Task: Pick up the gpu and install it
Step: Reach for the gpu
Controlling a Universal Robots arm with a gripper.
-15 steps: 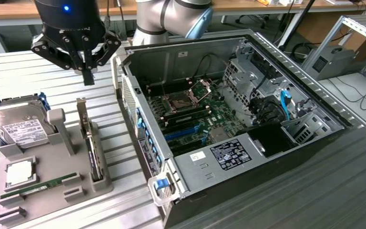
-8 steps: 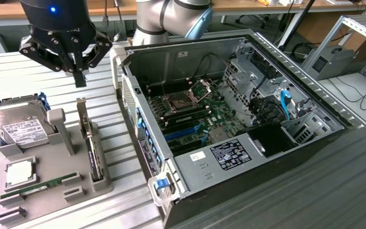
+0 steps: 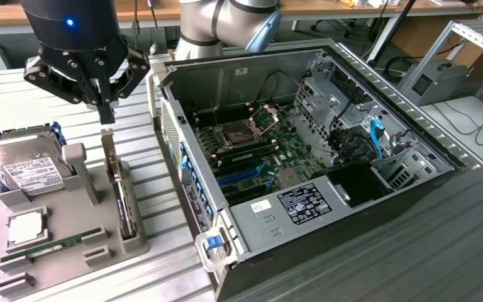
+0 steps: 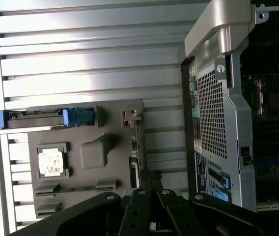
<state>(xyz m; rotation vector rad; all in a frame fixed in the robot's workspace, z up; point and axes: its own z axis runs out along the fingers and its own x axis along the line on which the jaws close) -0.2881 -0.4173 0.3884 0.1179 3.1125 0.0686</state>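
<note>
Jaws pressed together, holding nothing, hang just above the upper edge of the gpu (image 3: 117, 182), with a sliver of gap between. The gpu stands on edge in a narrow slot of the grey tray (image 3: 136, 242), its metal bracket at one end. The pick is not yet made. To do it well, I judge the jaws must part enough to straddle the thin card, come down square to it, and lift along the slot so nothing binds.

The tray also holds a hard drive (image 3: 27, 170), a processor chip (image 3: 25, 228) and a memory stick (image 3: 53, 245). Beside it on the bench (image 3: 443, 251) lies the open computer case (image 3: 224, 75), motherboard (image 3: 250, 151) exposed.
</note>
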